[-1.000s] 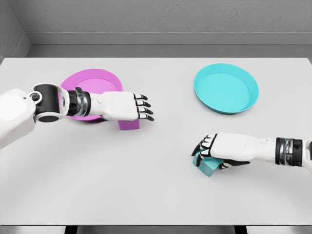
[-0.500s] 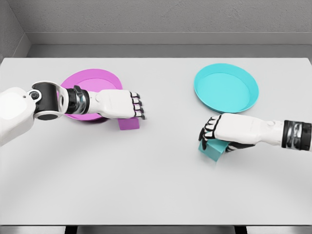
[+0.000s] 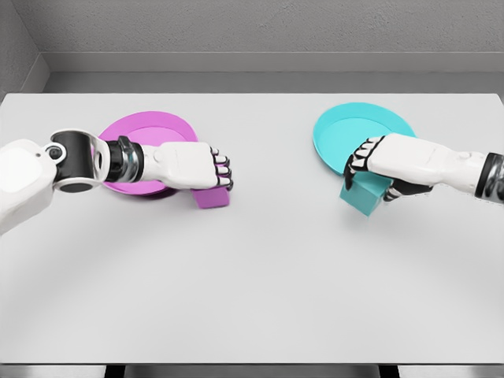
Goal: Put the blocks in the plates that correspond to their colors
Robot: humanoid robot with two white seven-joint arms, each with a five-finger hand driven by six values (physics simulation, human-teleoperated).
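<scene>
A magenta block (image 3: 211,197) lies on the table just right of the magenta plate (image 3: 142,130). My left hand (image 3: 214,172) sits over it with fingers curled around its top. The cyan block (image 3: 364,194) hangs tilted above the table at the near edge of the cyan plate (image 3: 346,130), and my right hand (image 3: 370,161) is shut on it from above. Part of each plate is hidden behind the hands and forearms.
The white table (image 3: 252,276) stretches toward me under both arms. A grey wall (image 3: 252,31) runs behind its far edge.
My right hand lifted the cyan block and carried it up and right to the cyan plate's edge. The left hand's fingers curled down onto the magenta block.
</scene>
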